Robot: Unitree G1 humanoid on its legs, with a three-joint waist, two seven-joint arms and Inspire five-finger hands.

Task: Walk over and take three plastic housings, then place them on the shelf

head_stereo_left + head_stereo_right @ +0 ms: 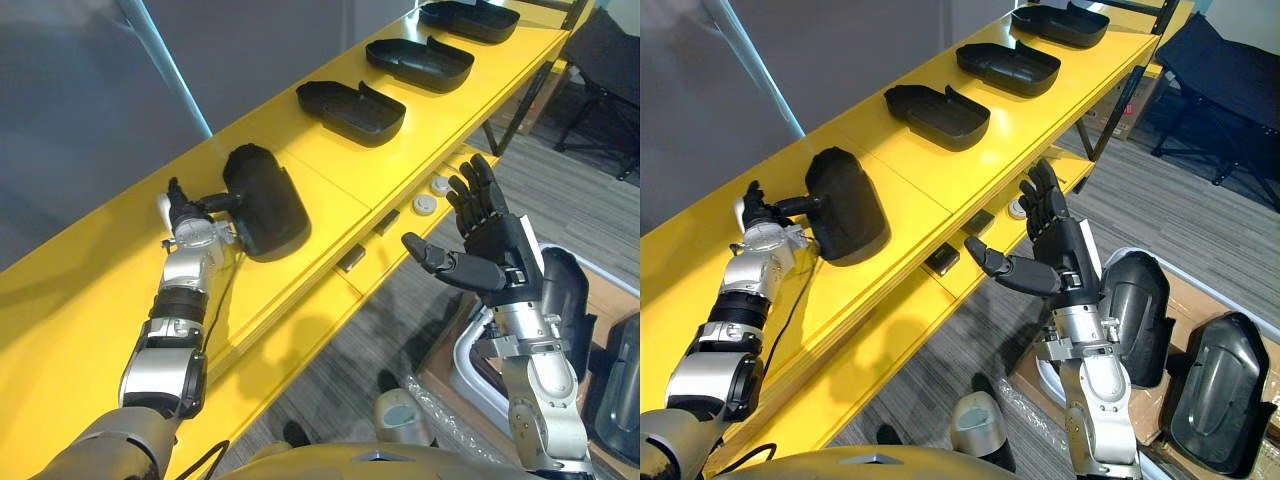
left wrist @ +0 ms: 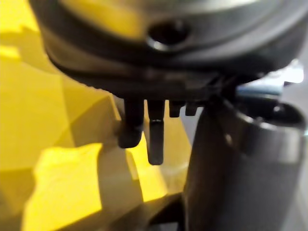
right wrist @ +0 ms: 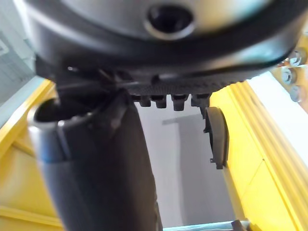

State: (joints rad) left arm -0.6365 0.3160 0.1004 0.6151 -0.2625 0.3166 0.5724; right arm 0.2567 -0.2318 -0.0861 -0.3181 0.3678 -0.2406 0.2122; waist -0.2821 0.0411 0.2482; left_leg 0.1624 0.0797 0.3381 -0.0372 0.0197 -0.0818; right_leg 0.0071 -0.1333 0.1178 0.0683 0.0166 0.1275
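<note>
Left hand (image 1: 190,228) at housing (image 1: 268,205) on shelf (image 1: 330,170).
Its grip cannot be told; right hand (image 1: 490,235) hovers splayed and empty.

Cropped, covered or unclear

The farthest housing (image 1: 470,18) on the yellow shelf (image 1: 322,166) is cut by the top edge. A boxed housing (image 1: 628,375) is cut by the right edge, and a second boxed housing (image 1: 1137,300) lies partly behind the right arm (image 1: 1090,385). Where the left hand (image 1: 186,214) meets the nearest housing (image 1: 265,205) is lost against the dark shell, and the left wrist view is blurred. The round items (image 1: 424,205) under the shelf lip are too small to identify.
</note>
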